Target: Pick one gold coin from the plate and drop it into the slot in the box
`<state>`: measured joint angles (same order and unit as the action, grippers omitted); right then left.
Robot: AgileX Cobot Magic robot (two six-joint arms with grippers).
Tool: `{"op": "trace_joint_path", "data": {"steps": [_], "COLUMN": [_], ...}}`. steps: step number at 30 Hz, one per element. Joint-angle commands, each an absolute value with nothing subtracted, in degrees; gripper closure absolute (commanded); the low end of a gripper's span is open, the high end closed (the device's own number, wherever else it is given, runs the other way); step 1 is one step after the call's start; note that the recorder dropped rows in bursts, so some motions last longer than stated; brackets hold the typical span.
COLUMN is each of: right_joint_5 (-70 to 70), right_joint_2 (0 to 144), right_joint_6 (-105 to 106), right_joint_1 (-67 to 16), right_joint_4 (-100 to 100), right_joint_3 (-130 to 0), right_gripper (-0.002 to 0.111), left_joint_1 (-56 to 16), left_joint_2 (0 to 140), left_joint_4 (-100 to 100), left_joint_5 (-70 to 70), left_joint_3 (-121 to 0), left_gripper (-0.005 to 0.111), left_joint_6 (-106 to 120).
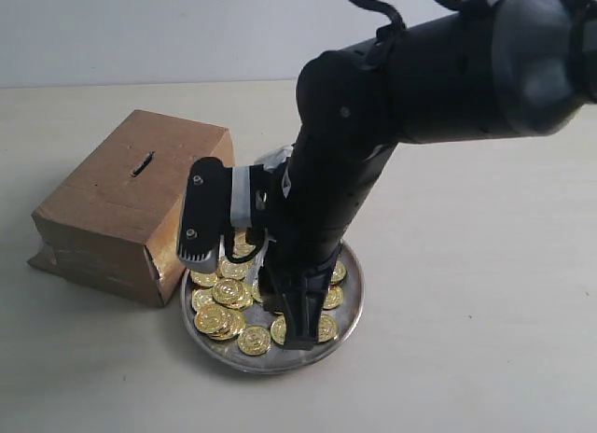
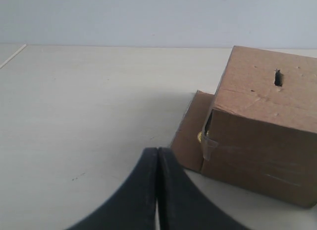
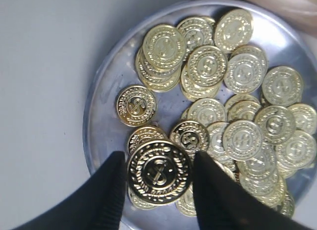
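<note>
The shiny silver plate [image 1: 354,286] holds several gold coins and stands to the right of the brown cardboard box [image 1: 110,207]. The dark slot [image 1: 143,163] is cut in the box top. My right gripper [image 1: 290,327] reaches down over the plate. In the right wrist view it [image 3: 158,160] is shut on one gold coin [image 3: 159,172], held flat between both fingers just above the plate [image 3: 106,93]. My left gripper [image 2: 157,158] is shut with nothing in it, above the table. It faces the box [image 2: 262,141] and its slot [image 2: 278,78].
The right arm's black body [image 1: 438,69] stretches from the upper right across the plate and hides its middle. A cardboard flap [image 2: 190,136] sticks out at the box's base, with a bit of gold [image 2: 200,136] showing in the gap beside the tape.
</note>
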<state>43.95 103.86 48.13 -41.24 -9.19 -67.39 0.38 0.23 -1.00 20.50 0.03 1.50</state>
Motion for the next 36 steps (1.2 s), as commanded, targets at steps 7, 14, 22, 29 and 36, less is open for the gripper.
{"op": "trace_joint_path", "data": {"steps": [7,14,22,29,36], "right_joint_5": [42.3,42.2,42.5,43.2,43.3], "right_joint_2": [99.5,99.5,99.5,99.5,99.5], "right_joint_6": [48.0,48.0,48.0,48.0,48.0], "right_joint_1": [-41.3,-41.3,-41.3,-41.3,-41.3], "right_joint_4": [-10.6,-11.7,-12.0,-12.0,-12.0], "right_joint_3": [-67.9,-67.9,-67.9,-67.9,-67.9], "right_gripper": [0.082,0.082,0.082,0.082,0.082], "left_joint_1": [0.0,0.0,0.0,0.0,0.0], "left_joint_2": [0.0,0.0,0.0,0.0,0.0], "left_joint_4": [-1.5,12.0,22.3,22.3,19.2], "left_joint_5": [20.1,19.9,6.8,-1.7,-13.7], "left_joint_3": [0.0,0.0,0.0,0.0,0.0], "left_gripper": [0.107,0.107,0.107,0.107,0.107], "left_joint_6": [1.4,11.3,14.6,14.6,-7.0]}}
